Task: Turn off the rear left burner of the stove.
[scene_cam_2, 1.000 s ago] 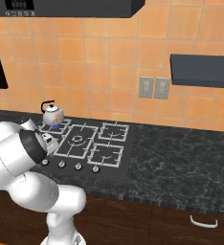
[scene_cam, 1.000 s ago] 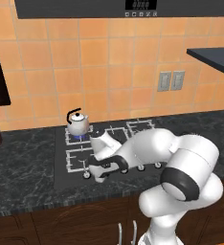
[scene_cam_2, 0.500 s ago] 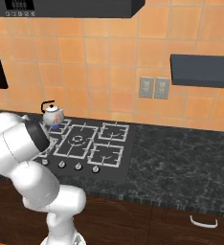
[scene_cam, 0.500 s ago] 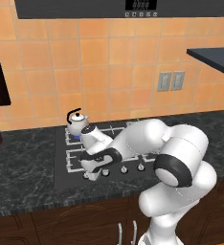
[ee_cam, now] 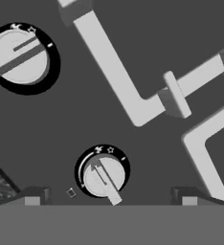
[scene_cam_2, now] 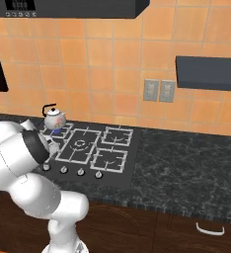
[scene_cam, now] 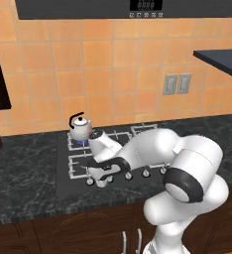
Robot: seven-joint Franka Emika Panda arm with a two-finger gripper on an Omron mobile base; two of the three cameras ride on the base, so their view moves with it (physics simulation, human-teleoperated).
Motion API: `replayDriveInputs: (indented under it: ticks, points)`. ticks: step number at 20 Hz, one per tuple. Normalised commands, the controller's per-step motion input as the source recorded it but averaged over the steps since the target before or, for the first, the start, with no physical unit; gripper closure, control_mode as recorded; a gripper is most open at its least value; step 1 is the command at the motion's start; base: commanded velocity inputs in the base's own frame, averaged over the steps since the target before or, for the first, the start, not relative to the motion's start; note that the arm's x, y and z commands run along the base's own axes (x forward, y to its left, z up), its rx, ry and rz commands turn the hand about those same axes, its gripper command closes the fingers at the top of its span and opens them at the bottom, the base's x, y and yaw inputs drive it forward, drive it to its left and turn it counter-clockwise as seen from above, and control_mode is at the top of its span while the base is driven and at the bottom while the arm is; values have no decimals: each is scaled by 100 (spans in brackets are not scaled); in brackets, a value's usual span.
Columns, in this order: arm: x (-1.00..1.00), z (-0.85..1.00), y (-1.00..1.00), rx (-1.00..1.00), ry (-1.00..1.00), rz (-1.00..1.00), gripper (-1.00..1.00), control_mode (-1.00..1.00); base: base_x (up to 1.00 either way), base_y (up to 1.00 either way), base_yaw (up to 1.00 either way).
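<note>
Gripper point(ee_cam: 106, 196) spread wide above a stove point(ee_cam: 147, 57) knob point(ee_cam: 103, 176), kettle point(scene_cam: 80, 127) on rear left burner point(scene_cam: 82, 142)

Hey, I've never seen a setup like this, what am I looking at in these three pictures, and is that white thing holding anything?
The white thing is a robot arm in a simulated kitchen. Two pictures come from cameras on its base, behind it to left and right. The third comes from a camera on its hand, looking down between two dark fingertips. On the dark speckled counter sits a flat black glass stove with grey wire grates and small silver knobs. A small silver kettle stands on the rear left burner, which glows blue. The hand holds nothing: its fingertips are spread either side of a round silver knob, not touching it.
</note>
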Motion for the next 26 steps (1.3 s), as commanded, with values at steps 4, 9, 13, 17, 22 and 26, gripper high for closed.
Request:
replayDriveInputs:
  ticks: [4,9,13,17,22,26]
  points:
    - [0,-14,2,0,0,0,-100,-100,0,0,0]
    - [3,-15,13,0,0,0,-100,-100,0,0,0]
    - [10,-5,25,0,0,0,100,-100,0,0,0]
    - [0,0,0,0,0,0,100,-100,0,0,0]
    - [0,0,0,0,0,-2,100,-100,0,0,0]
    - [0,-9,0,0,0,-7,100,-100,0,0,0]
